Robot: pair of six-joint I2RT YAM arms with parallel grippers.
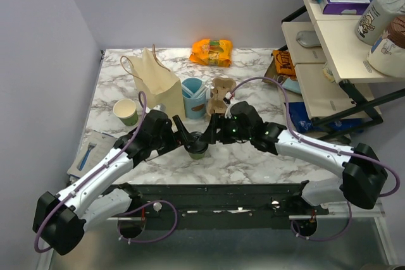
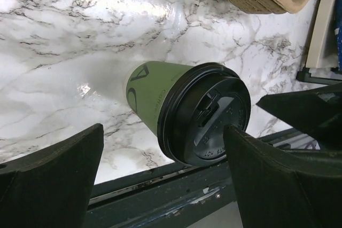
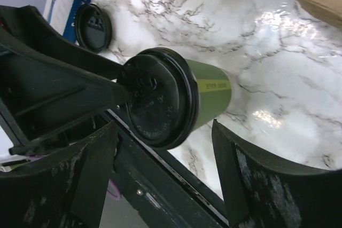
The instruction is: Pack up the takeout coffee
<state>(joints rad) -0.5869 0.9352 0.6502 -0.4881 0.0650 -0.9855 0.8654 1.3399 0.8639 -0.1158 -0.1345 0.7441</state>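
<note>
The takeout coffee, a green paper cup (image 1: 198, 150) with a black lid, stands upright near the table's front edge. In the left wrist view the cup (image 2: 152, 97) and its lid (image 2: 208, 113) lie between my left gripper's (image 2: 163, 153) open fingers, and the right finger (image 2: 267, 180) is at the lid's rim. In the right wrist view the cup (image 3: 212, 92) sits between my open right gripper's fingers. In the top view the left gripper (image 1: 183, 132) and the right gripper (image 1: 215, 129) flank the cup. The tan paper bag (image 1: 154, 83) stands behind.
A lidless green-and-white cup (image 1: 126, 112) stands left of the bag. A light-blue cup (image 1: 194, 96) and stacked cardboard carriers (image 1: 220, 93) stand behind the grippers. A loose black lid (image 3: 93, 26) lies on the marble. An orange snack bag (image 1: 212, 52) lies at the back and a shelf unit (image 1: 335, 36) stands right.
</note>
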